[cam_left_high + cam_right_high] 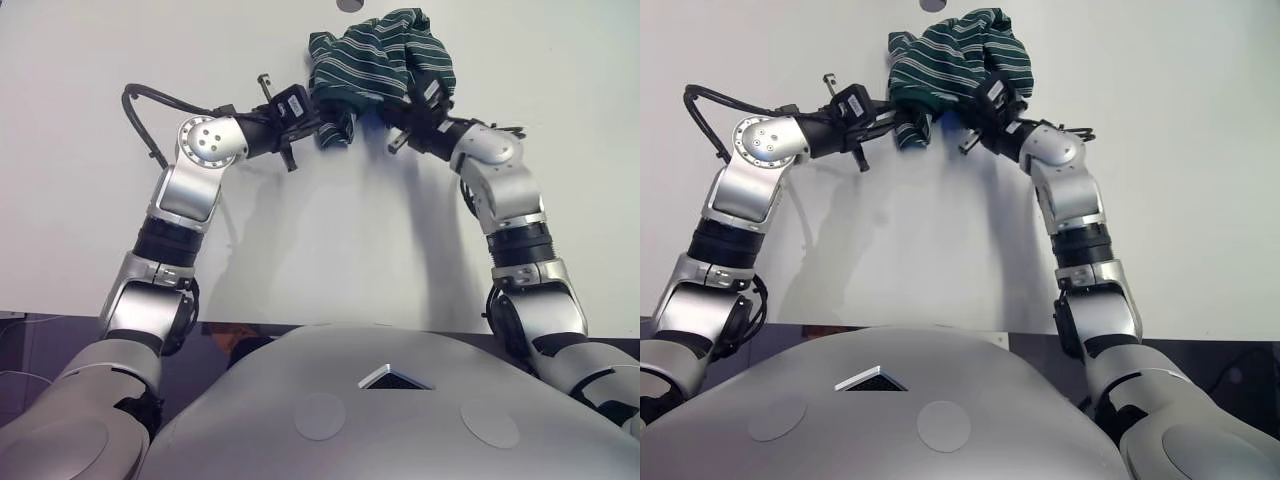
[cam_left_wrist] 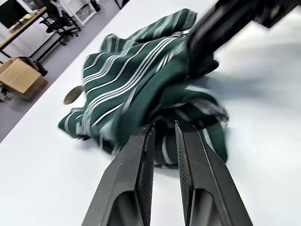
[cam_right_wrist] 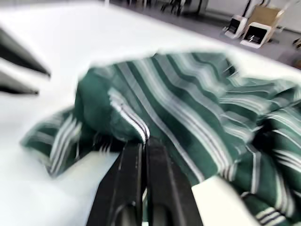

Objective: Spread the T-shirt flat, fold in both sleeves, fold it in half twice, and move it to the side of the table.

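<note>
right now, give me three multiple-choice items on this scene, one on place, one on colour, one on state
1. Where is the T-shirt? A at the tips of the left claw and right claw B on the floor C in a box
2. Its colour? A plain red B dark green with white stripes C plain white
3. Its state? A spread flat B neatly folded C crumpled
Answers: 1 A, both wrist views show cloth at the tips; 2 B, stripes are plain; 3 C, it lies bunched.

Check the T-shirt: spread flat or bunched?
Bunched, not spread. The T-shirt lies in a crumpled heap on the table, folds overlapping, stripes running in different directions.
</note>
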